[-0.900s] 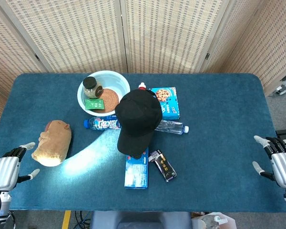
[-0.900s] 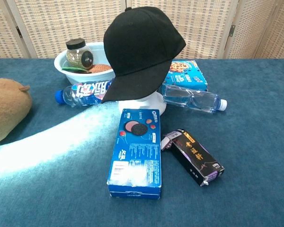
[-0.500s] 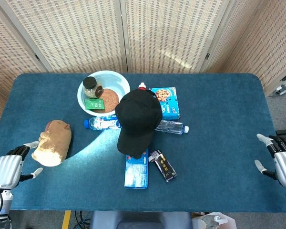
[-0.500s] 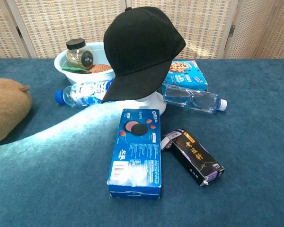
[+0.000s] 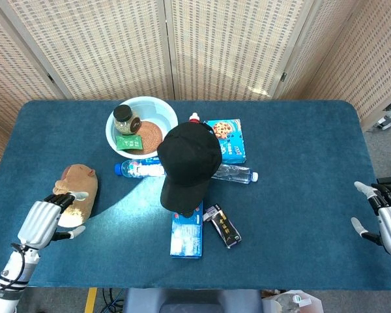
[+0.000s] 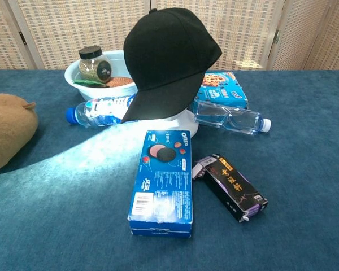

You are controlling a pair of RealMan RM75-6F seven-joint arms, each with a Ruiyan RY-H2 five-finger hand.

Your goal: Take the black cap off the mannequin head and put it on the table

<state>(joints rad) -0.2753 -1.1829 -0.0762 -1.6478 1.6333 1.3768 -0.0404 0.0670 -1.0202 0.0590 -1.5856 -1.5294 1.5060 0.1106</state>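
The black cap [image 5: 188, 164] was seen seated on the mannequin head [image 6: 179, 122], whose white base showed beneath the brim in the chest view, near the middle of the blue table [image 5: 300, 143]. All else is placed from the cap. Behind it and to the left, a white bowl [image 5: 158, 108] held a jar [image 5: 126, 119], a green packet [image 5: 128, 142] and a brown round mat [image 5: 151, 135]. Just left of the cap a blue-capped bottle [image 5: 135, 169] lay on its side; just right of it a clear bottle [image 5: 234, 173] lay likewise. Behind the cap on the right a cookie box [image 5: 227, 138] was set flat. In front of the cap an Oreo box [image 6: 164, 180] lay lengthwise, with a dark carton [image 6: 230, 187] just beside it on the right. Well to the left a brown plush toy [image 5: 73, 193] lay on the table. The left hand [image 5: 44, 222] was seen at the toy's near end, its fingers [image 5: 60, 201] partly curled and holding nothing; whether they touched the toy could not be told. The right hand [image 5: 390, 218] was seen far to the right at the table's edge, its fingers [image 5: 382, 194] spread apart and holding nothing.
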